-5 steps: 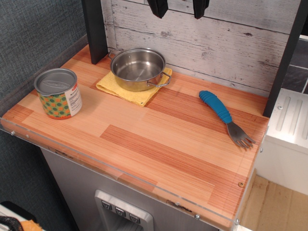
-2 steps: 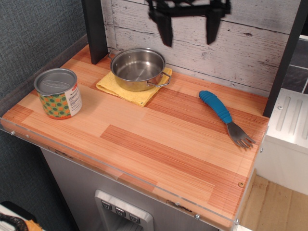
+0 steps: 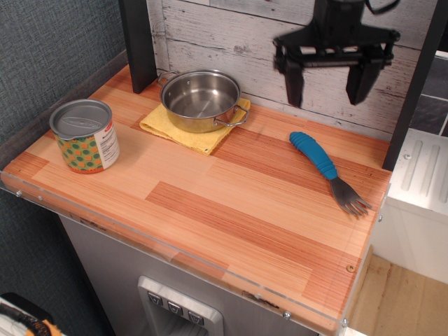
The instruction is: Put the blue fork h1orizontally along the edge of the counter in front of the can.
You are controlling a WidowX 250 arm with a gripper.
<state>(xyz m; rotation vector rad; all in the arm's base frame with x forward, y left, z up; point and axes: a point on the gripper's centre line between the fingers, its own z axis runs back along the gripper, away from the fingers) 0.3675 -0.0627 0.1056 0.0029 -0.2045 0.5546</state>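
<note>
Hovering with jaws apart above the blue fork [image 3: 323, 167], the gripper [image 3: 329, 85] has grasped nothing; the can [image 3: 85, 135] stands well apart across the tabletop [image 3: 231, 210].

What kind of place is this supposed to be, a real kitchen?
Probably a toy or mock kitchen set up for a robot, not a real one. A small wooden counter with a clear plastic rim holds a steel pot on a yellow cloth, a can and a blue fork, with a gripper overhead.
</note>
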